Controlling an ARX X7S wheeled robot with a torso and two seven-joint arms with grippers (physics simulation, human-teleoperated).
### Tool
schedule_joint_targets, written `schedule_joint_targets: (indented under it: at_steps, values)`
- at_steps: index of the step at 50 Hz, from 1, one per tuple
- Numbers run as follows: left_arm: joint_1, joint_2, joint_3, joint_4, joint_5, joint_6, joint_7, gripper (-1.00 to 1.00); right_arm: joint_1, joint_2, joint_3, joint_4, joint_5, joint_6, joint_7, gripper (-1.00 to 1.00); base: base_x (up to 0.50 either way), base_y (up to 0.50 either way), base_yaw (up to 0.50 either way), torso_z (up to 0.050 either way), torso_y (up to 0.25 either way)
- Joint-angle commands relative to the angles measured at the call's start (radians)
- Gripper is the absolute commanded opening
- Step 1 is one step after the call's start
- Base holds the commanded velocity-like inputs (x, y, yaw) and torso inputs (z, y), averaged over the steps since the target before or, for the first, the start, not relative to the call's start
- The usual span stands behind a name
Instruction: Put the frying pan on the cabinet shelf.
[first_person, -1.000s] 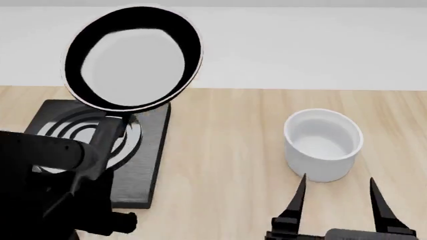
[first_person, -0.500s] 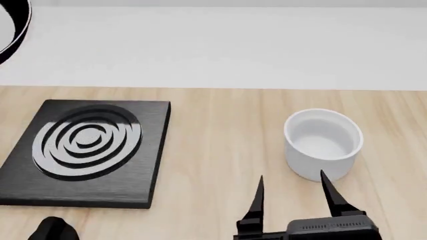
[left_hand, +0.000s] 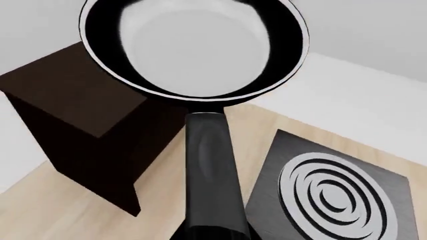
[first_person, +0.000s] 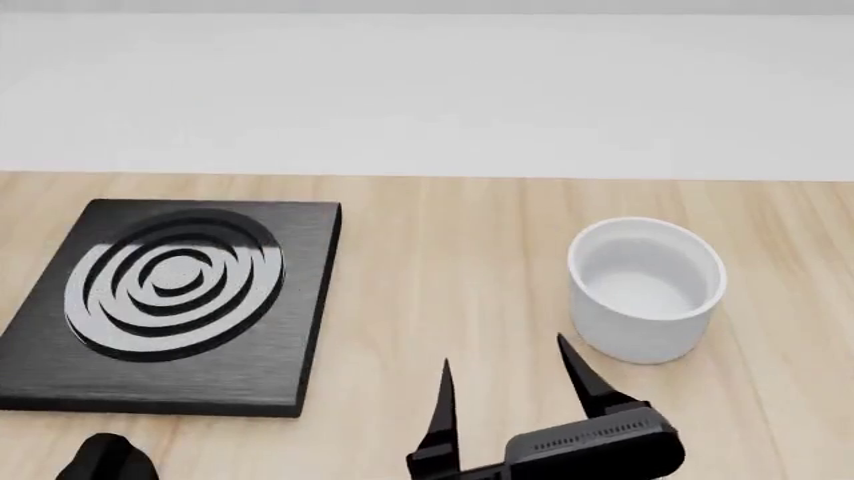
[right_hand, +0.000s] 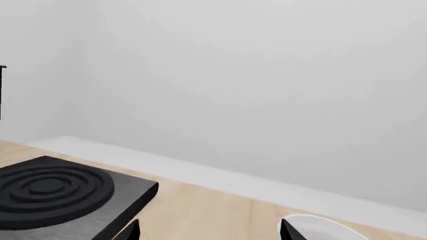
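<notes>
The frying pan (left_hand: 193, 47), glossy black with a pale rim, hangs in the air in the left wrist view. Its long handle (left_hand: 210, 170) runs back into my left gripper (left_hand: 210, 235), which is shut on it at the frame's edge. The pan's bowl is over a dark brown cabinet (left_hand: 73, 115) that stands on the wooden counter. The head view shows neither the pan nor the cabinet. My right gripper (first_person: 505, 355) is open and empty, low over the counter beside the white cup (first_person: 647, 285); the right wrist view shows its gripper (right_hand: 209, 225) with fingertips wide apart.
A square black burner plate (first_person: 174, 300) with concentric rings lies on the counter's left part, next to the cabinet (left_hand: 327, 195). A white wall runs behind the counter. A dark piece of my left arm (first_person: 100, 458) shows at the lower left.
The frying pan and my left arm have gone out of the head view toward the upper left. My right gripper has shifted left, away from the cup, and turned.
</notes>
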Motion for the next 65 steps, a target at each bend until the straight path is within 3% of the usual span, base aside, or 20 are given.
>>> schedule_joint_targets:
  at_steps: [1,15,28,38,57,65]
  values:
    - [-0.168,0.021,0.091,-0.234,0.25,0.064,0.227,-1.0,0.031,-0.026,-0.014,0.025,0.015,0.009,-0.04,1.0,0.0,0.0,0.0,0.0,0.011]
    - [-0.448,0.169,0.322,-0.654,0.605,0.23,0.491,-1.0,0.076,-0.042,-0.034,0.039,0.034,0.041,-0.055,1.0,0.0,0.0,0.0,0.001,0.001]
    - [-0.529,0.233,0.319,-0.662,0.629,0.249,0.377,-1.0,0.108,-0.049,-0.043,0.086,0.036,0.041,-0.057,1.0,0.0,0.0,0.0,0.001,0.002]
    - [-0.678,0.284,0.408,-0.919,0.779,0.373,0.495,-1.0,0.146,-0.068,-0.057,0.167,0.034,0.01,-0.068,1.0,0.0,0.0,0.0,0.0,0.002]
    - [-0.645,0.312,0.421,-1.083,0.829,0.474,0.526,-1.0,0.121,-0.063,-0.073,0.15,0.042,0.007,-0.062,1.0,0.0,0.0,0.0,0.001,0.002]
    - [-0.584,0.298,0.404,-1.067,0.814,0.485,0.519,-1.0,0.112,-0.056,-0.076,0.133,0.05,0.016,-0.059,1.0,0.0,0.0,0.0,0.0,0.001]
